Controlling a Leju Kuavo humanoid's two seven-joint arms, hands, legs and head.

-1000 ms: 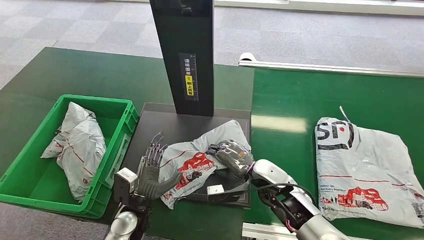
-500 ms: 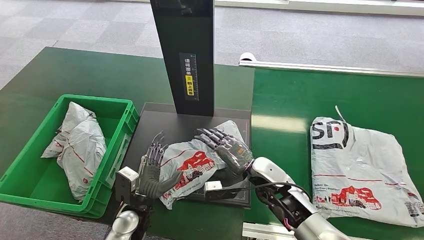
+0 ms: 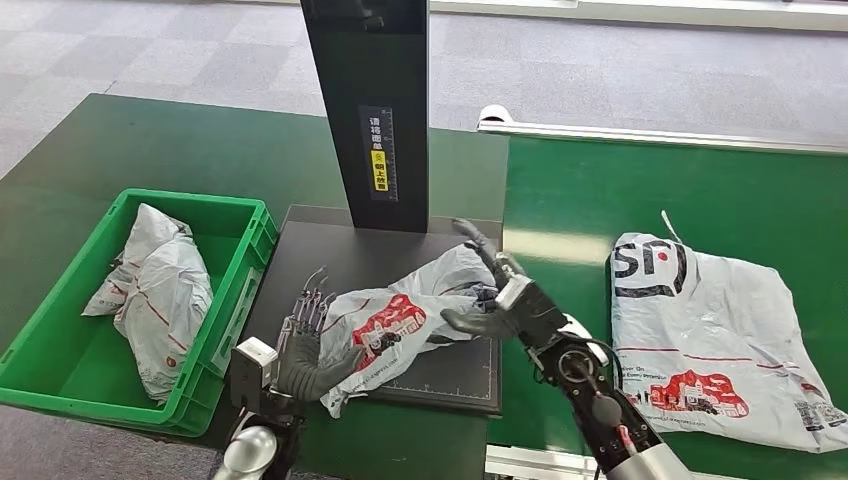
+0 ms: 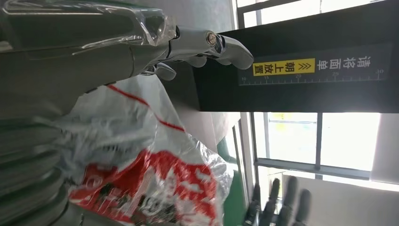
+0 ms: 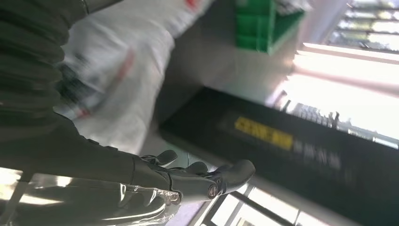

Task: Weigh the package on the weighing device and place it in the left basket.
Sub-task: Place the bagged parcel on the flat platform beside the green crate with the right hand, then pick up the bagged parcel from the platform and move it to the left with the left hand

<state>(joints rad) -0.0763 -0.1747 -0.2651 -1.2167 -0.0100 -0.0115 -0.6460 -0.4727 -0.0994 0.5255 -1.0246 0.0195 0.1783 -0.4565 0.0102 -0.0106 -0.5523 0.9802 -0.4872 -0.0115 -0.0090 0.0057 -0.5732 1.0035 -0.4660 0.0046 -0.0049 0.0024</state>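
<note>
Centrally, package flat on black scale, crumpled, white-grey with red print; near end past the scale's front-left edge. Scale on dark green surface, black upright column with yellow label at its back. Left hand at the package's near-left end, fingers spread and pointing upward, thumb over the plastic edge; touching, open, no closed grip visible. Right hand at the package's right end, fingers spread wide, thumb toward the plastic, holding nothing. Green basket left of the scale, just beside it, two grey bags inside. Second, larger bag flat on the conveyor belt to the right, well apart from the scale.
</note>
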